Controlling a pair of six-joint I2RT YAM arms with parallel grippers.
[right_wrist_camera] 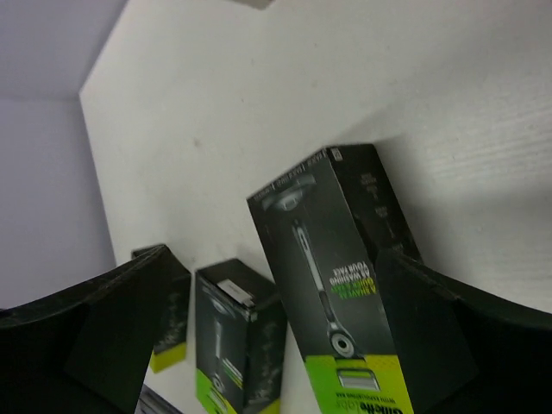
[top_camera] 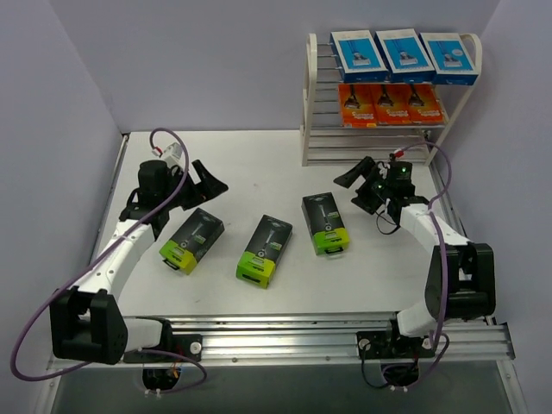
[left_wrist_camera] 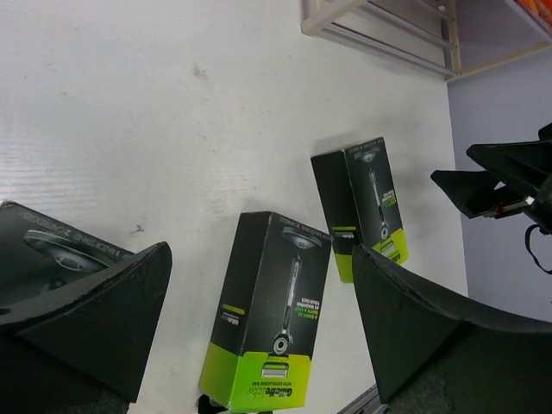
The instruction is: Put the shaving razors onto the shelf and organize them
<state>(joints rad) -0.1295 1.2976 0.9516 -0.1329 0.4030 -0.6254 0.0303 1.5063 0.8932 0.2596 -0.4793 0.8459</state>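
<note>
Shelf (top_camera: 307,103) stands on the tabletop (top_camera: 259,164).
- Top tier: three blue-and-white packs (top_camera: 405,53) side by side in a row.
- Tier below: three orange packs (top_camera: 390,103), also in a row, edges touching or nearly so.

Three black packs lie flat on the tabletop, in front of the shelf and running off to its left. Their lime-green ends point away from the shelf.
- Near black pack (top_camera: 325,223): closest to the shelf.
- Middle black pack (top_camera: 265,250): next out.
- Far black pack (top_camera: 191,239): farthest from the shelf.
- All three lie apart from one another.

Left jaws: spread wide, holding nothing. They sit well left of the shelf, just on the shelf side of the far black pack. In the left wrist view that pack (left_wrist_camera: 60,246) is partly hidden behind one finger. The middle black pack (left_wrist_camera: 272,319) shows in the gap, with the near black pack (left_wrist_camera: 362,207) beyond it.

Right jaws: spread wide, holding nothing. They hang between the shelf front and the near black pack, just beside that pack. In the right wrist view the pack (right_wrist_camera: 345,285) lies in the gap between the fingers. No contact can be made out.
</note>
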